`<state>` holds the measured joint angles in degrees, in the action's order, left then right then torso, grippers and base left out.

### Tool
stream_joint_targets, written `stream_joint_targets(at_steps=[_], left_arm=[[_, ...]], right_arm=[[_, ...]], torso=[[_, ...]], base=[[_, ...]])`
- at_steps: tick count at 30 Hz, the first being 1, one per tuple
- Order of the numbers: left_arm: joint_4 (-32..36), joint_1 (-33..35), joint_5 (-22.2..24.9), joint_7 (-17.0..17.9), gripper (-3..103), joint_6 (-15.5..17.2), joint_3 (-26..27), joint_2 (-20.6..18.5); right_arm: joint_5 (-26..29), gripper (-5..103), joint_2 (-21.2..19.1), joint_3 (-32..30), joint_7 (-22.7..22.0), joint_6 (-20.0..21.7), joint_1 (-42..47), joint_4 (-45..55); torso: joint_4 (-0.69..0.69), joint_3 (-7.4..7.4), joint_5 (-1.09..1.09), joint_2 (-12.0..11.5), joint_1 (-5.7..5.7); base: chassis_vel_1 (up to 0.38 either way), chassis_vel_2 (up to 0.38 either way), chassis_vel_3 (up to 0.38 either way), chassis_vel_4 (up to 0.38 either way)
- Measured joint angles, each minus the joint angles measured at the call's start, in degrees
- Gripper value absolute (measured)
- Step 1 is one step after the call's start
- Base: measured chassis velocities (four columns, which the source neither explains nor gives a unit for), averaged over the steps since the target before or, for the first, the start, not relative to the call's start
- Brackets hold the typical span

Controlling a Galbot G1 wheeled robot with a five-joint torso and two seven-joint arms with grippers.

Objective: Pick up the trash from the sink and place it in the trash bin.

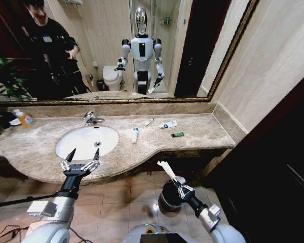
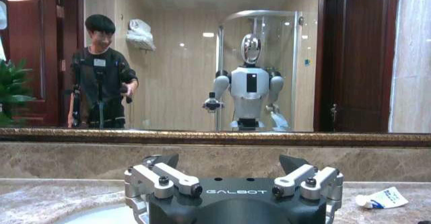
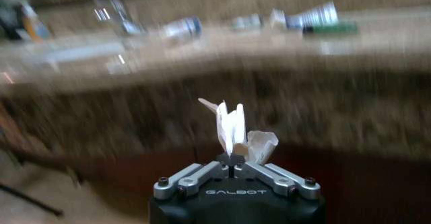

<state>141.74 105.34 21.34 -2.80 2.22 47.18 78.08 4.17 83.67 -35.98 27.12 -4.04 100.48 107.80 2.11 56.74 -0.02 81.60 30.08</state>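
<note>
A beige marble counter [image 1: 202, 132] runs under a wide mirror, carrying the white oval sink [image 1: 86, 140] and, beside it, little blue-capped tubes [image 1: 135, 134]. The right gripper [image 1: 179, 188], fingers pinched on a crumpled white tissue [image 1: 167, 169], hangs over the small black round trash bin [image 1: 169, 196] on the floor; it should release only once centred inside the rim. The left gripper [image 1: 81, 161] waits spread wide at the sink's front edge.
</note>
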Motion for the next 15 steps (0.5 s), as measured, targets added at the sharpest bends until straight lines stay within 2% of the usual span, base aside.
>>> stream_joint_targets(at_steps=[2, 4, 6, 8, 15], left_arm=[[0.0, 0.0, 0.0, 0.0, 100, 0.0, 0.0, 0.0], [0.0, 0.0, 0.0, 0.0, 100, 0.0, 0.0, 0.0], [0.0, 0.0, 0.0, 0.0, 100, 0.0, 0.0, 0.0], [0.0, 0.0, 0.0, 0.0, 100, 0.0, 0.0, 0.0], [0.0, 0.0, 0.0, 0.0, 100, 0.0, 0.0, 0.0]], right_arm=[[-0.92, 0, 0.31, 0.0, -0.58, -0.17, -0.85, -2.07], [-4.17, 0, 1.27, 0.03, -4.29, -0.73, -4.74, -9.26], [-5.14, 0, 1.69, -0.05, -6.01, -0.82, -6.76, -12.49], [-5.77, 0, 1.91, -0.17, -8.51, -1.01, -9.73, -17.26], [-5.65, 0, 0.28, 0.67, -12.84, -1.06, -14.74, -27.16]], torso=[[0.0, 0.0, 0.02, 0.0, 0.0], [0.0, 0.0, 0.02, 0.0, 0.0], [0.0, 0.01, 0.02, 0.0, 0.0], [0.0, 0.01, 0.02, 0.0, 0.01], [0.01, 0.01, 0.02, 0.0, 0.0]], base=[[0.0, 0.0, 0.0, 0.0], [0.0, 0.0, 0.0, 0.0], [0.0, 0.0, 0.0, 0.0], [0.0, 0.0, 0.0, 0.0], [0.0, 0.0, 0.0, 0.0]])
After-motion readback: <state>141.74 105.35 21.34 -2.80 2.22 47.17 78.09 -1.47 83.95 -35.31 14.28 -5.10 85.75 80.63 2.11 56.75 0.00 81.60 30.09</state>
